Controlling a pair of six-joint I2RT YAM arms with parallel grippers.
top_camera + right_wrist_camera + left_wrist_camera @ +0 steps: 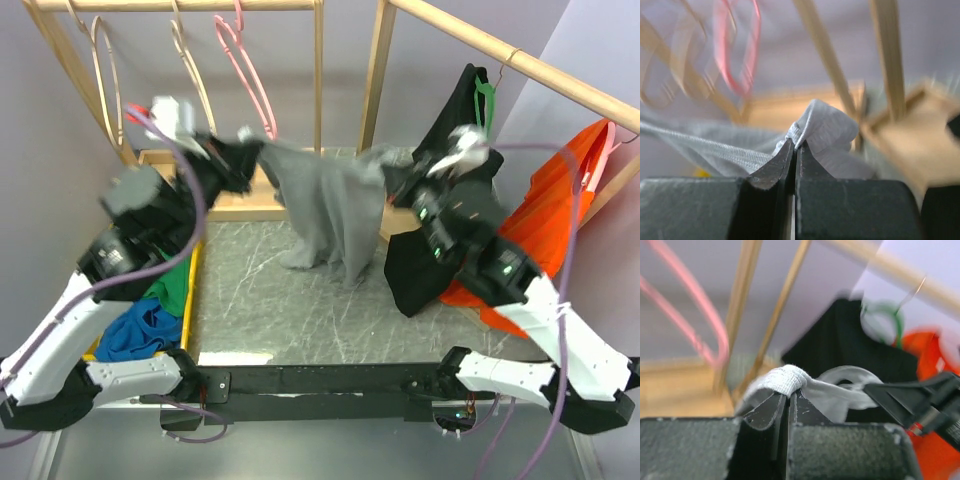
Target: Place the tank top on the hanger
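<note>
The grey tank top point(325, 205) hangs stretched in the air between my two grippers, its hem just touching the table. My left gripper point(240, 150) is shut on its left strap, whose bunched fabric point(782, 380) shows above my jaws. My right gripper point(395, 170) is shut on the other strap point(825, 127). The pink hanger point(245, 70) hangs from the back rail just above and behind my left gripper. It shows blurred in the left wrist view point(700, 315) and in the right wrist view point(740, 50).
Pale cream hangers point(105, 70) hang left of the pink one on the wooden rack point(320, 80). A black garment point(440, 230) and an orange garment point(545, 215) hang on the right rail. Green and blue clothes point(150, 320) lie in a yellow bin at left.
</note>
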